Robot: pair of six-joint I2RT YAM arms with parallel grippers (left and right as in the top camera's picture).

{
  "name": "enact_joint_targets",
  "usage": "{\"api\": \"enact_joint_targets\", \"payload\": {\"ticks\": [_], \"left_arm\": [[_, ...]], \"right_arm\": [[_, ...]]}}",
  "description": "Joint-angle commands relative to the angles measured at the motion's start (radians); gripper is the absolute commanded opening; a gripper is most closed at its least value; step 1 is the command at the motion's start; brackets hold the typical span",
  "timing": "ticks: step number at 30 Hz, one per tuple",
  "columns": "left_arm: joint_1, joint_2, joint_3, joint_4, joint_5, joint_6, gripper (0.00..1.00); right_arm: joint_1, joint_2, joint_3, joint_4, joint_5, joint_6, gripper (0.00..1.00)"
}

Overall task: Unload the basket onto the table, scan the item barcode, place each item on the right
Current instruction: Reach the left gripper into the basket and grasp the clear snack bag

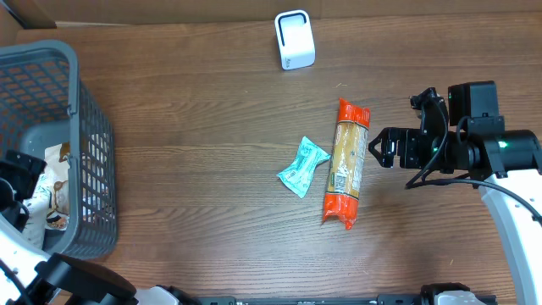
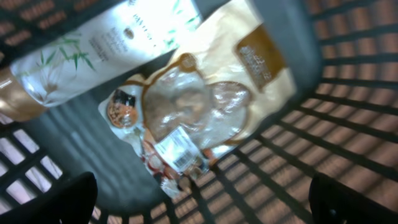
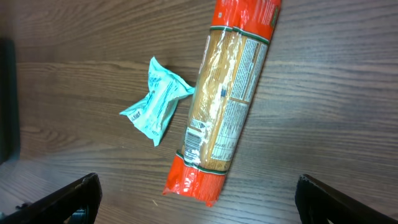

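The right gripper (image 1: 378, 149) stood wide open and empty just right of the pasta packet (image 1: 345, 165), seemingly lined up to clasp its narrow width; the packet lay flat, label up; the scanner (image 1: 295, 40) stood beyond it; far to its left, the left gripper (image 2: 199, 202) hung open and empty inside the basket (image 1: 85, 110).

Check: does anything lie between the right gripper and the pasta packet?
Nothing visible does: only bare table separates the right gripper from the pasta packet; the teal sachet lies on its far side.
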Motion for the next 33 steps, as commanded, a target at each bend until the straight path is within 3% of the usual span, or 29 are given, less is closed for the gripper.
{"api": "enact_joint_targets", "payload": {"ticks": [1, 7, 11, 15, 23, 33], "left_arm": [[0.021, -0.007, -0.113, 0.1, 0.037, 0.072, 1.0], [-0.016, -0.005, -0.28, 0.292, -0.037, 0.167, 1.0], [-0.027, -0.005, -0.336, 0.307, -0.207, 0.105, 1.0], [-0.027, -0.005, -0.385, 0.311, -0.257, 0.014, 1.0], [-0.027, -0.005, -0.525, 0.468, -0.25, -0.031, 1.0], [-0.027, -0.005, -0.637, 0.723, -0.111, -0.028, 1.0]], "right_arm": [[0.001, 0.003, 0.018, -0.002, 0.003, -0.001, 1.0], [0.001, 0.003, 0.018, -0.002, 0.003, -0.001, 1.0], [0.001, 0.003, 0.018, -0.002, 0.003, -0.001, 1.0], [0.001, 0.003, 0.018, 0.001, 0.003, -0.001, 1.0], [0.001, 0.003, 0.018, 0.002, 0.003, -0.001, 1.0], [0.001, 0.003, 0.018, -0.012, 0.003, 0.0, 1.0]]}}
